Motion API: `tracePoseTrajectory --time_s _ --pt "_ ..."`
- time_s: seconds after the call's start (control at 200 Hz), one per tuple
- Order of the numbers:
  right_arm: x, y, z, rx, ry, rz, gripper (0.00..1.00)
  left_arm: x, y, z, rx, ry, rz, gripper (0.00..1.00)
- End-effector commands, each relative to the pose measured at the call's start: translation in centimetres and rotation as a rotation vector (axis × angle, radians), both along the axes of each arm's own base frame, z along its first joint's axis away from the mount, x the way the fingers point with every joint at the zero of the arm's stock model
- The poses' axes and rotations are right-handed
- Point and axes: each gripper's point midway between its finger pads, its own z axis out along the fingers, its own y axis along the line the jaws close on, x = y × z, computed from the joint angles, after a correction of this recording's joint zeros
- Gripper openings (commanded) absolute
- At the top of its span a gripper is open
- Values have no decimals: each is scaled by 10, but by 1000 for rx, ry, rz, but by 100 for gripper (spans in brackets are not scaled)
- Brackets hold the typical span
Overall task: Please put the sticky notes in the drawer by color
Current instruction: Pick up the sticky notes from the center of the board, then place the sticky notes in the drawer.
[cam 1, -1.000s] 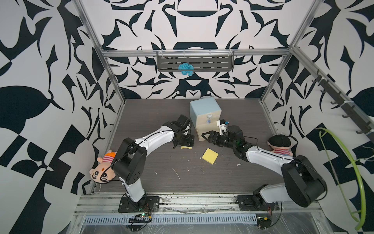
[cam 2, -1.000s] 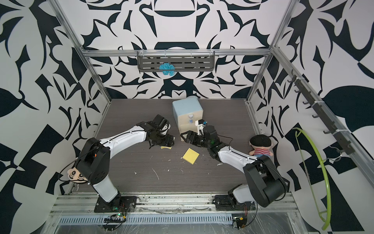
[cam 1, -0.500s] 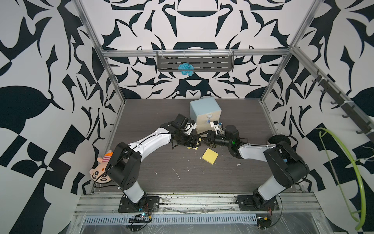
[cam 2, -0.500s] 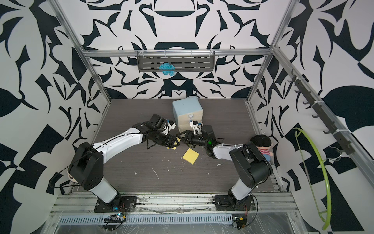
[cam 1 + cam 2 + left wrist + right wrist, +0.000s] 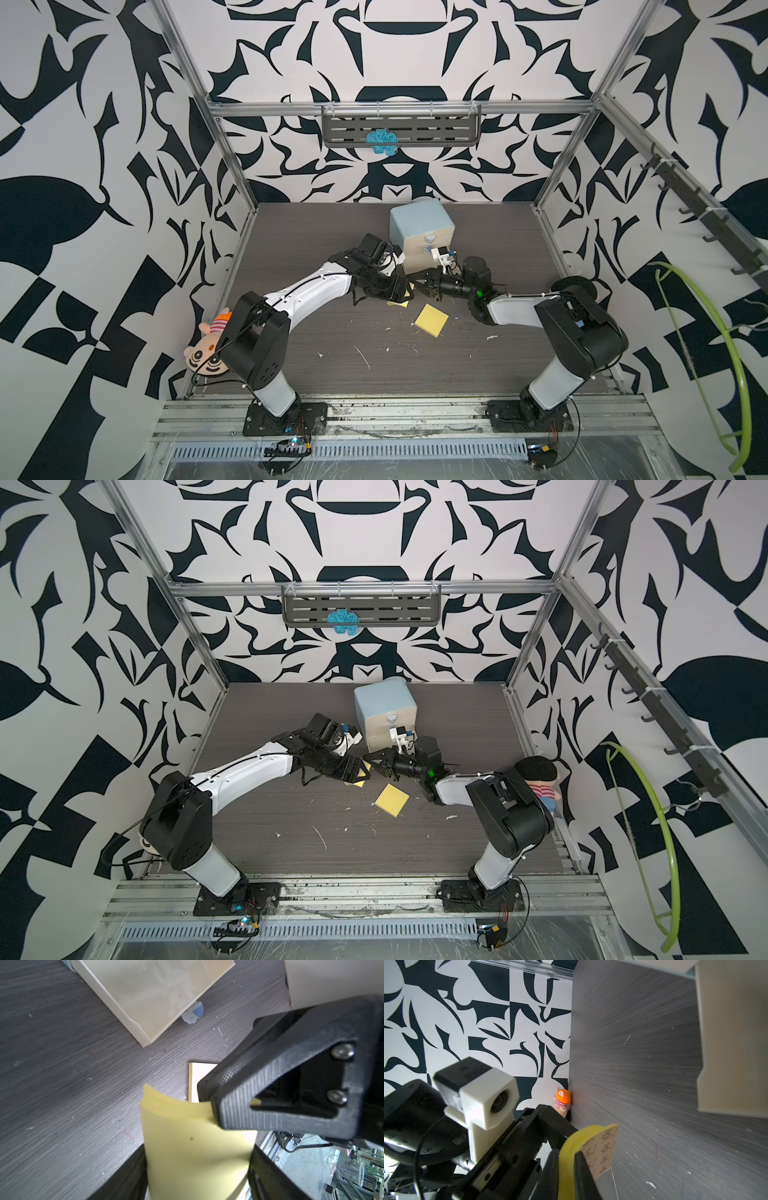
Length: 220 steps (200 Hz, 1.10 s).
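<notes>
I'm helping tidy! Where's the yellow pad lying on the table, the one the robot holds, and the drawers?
Loose yellow pad [image 5: 432,325]: in a top view, middle of its top sheet.
Held yellow pad [image 5: 195,1147]: left wrist view, middle of its curled sheet.
Drawers [image 5: 417,223]: in a top view, its blue top.

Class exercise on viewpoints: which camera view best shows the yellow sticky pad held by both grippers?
The left wrist view: the yellow pad sits large, bowed in the left gripper, the right gripper pinching its far edge. The right wrist view shows a curled edge and backing. Both top views show a sliver between the grippers.
</notes>
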Motion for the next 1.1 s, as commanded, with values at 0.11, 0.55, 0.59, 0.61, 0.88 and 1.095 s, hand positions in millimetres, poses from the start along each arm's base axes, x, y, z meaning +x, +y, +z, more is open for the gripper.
tracePoseTrajectory --time_s 0.11,0.55,0.59,0.61,0.88,1.095 --pt "4 -9 10 -32 -57 -34 2 7 1 18 -24 -80 5 83" --pt "52 -59 1 -215 -96 -278 0 -1 5 71 -271 -548 -60 99" --pt "58 -63 -2 -230 -91 -316 0 -3 5 73 -291 -584 -72 99" --pt "61 -65 -3 -236 -89 -336 0 -4 6 73 -295 -598 -74 99" --pt "94 -86 -19 -234 -30 -575 0 -2 6 61 -276 -610 -70 99" --pt "109 -84 -32 -182 13 -645 0 -1 4 56 -274 -606 -72 99"
